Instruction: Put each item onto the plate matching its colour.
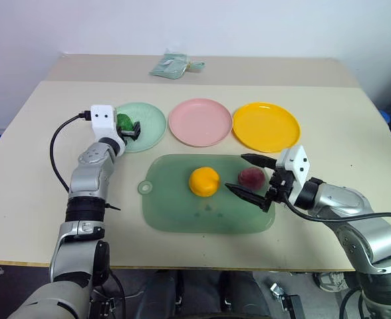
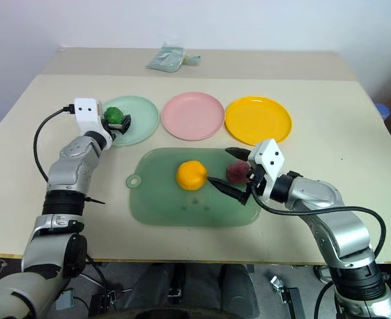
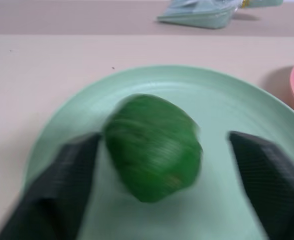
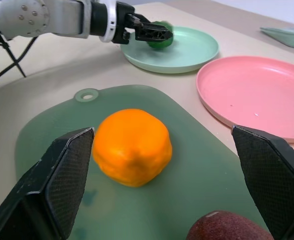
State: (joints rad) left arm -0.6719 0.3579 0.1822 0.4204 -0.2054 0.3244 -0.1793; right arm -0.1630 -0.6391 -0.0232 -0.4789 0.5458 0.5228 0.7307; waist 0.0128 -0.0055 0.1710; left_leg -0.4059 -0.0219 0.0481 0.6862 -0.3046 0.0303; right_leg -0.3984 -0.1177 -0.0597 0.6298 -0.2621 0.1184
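Note:
The bumpy dark green lump (image 3: 152, 147) lies on the mint green plate (image 1: 149, 126), between the fingers of my left gripper (image 1: 130, 128). That gripper is open, with a gap on each side of the lump. The smooth orange lump (image 1: 203, 181) and the dark red-maroon lump (image 1: 251, 177) sit on the translucent green board (image 1: 182, 212). My right gripper (image 1: 235, 172) hovers open over the board's right part, its fingers spread on either side of the maroon lump and pointing towards the orange one. The pink plate (image 1: 200, 122) and the yellow-orange plate (image 1: 266, 126) hold nothing.
A pale green packet (image 1: 172, 66) lies at the back of the table. A black cable (image 1: 54, 153) loops out from my left wrist over the table's left side. The three plates stand in a row just behind the board.

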